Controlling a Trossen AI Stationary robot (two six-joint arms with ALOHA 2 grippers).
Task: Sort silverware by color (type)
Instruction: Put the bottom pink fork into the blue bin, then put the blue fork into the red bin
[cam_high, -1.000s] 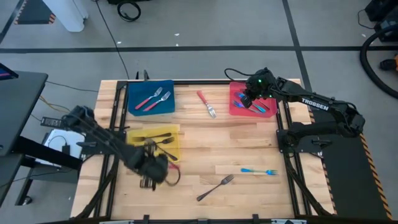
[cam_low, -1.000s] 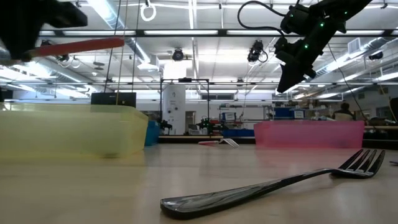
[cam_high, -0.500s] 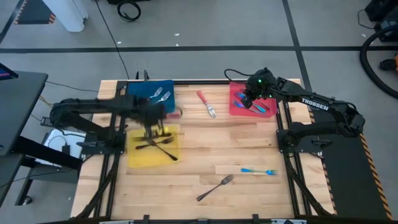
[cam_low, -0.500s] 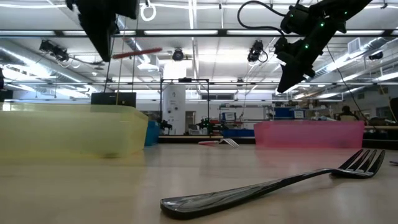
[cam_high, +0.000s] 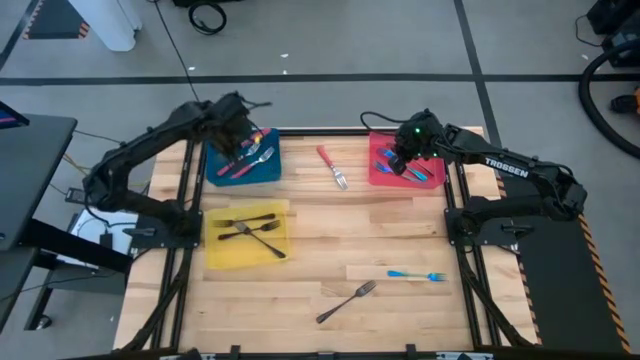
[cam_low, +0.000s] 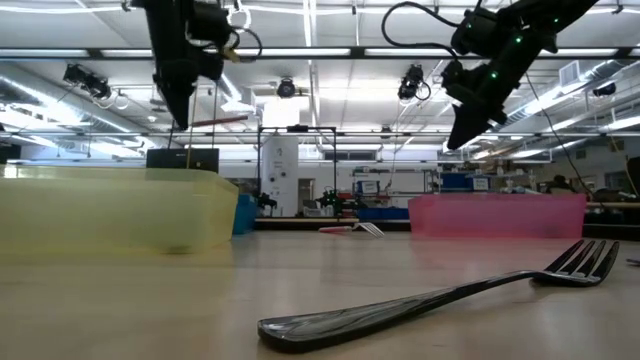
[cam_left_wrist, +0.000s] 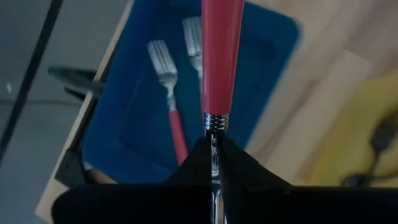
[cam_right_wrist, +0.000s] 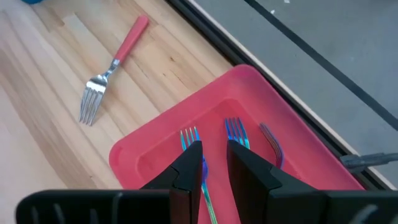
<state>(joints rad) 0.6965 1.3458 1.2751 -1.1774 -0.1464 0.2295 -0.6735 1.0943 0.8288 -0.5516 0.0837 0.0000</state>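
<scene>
My left gripper hangs over the blue tray at the far left, shut on a red-handled fork. Two more red-handled forks lie flat in that tray. My right gripper stands open above the red tray at the far right, where several blue forks lie. Nothing is between its fingers. The yellow tray holds dark forks. Loose on the table lie a red-handled fork, a blue fork and a dark fork. My left gripper pinches the fork's silver neck, just below the red handle, between its two fingertips. The fingers come steeply from above. The handle sticks out nearly level past the fingertips, and the fork is lifted clear above the blue tray. The fork's head is hidden behind the fingers.
The trays sit along the table's far and left sides, with bare wood in the middle and near parts. The dark fork lies close to the low camera. Black frame rails run along both side edges.
My left gripper has swung from the near left, in front of the yellow tray, over that tray toward the far edge, and now hangs above the blue tray. It has rolled on the way. The red-handled fork has stayed in its hold, clear of the table.
</scene>
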